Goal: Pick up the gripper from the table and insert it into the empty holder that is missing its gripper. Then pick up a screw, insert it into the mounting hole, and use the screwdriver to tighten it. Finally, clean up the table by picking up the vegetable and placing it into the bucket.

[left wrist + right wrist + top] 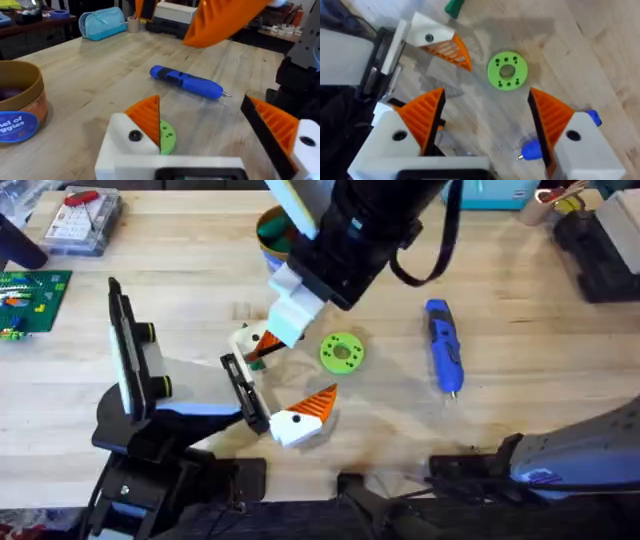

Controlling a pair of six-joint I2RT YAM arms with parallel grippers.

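**Right gripper [486, 102] wide open, holding nothing**
The gripper [243, 340] sits at the far end of the holder [245, 392], its orange tip pointing at the lime-green ring [342, 352]. The right gripper hangs off to one side of it, so I think it needs to go sideways too, not only down.

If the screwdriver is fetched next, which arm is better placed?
Right, probably: the screwdriver lies on the right of the table, close beside the open right gripper; the left gripper sits beyond the green ring.

screwdriver [443, 346] right of ring [342, 352] (bucket [272, 235] behind)
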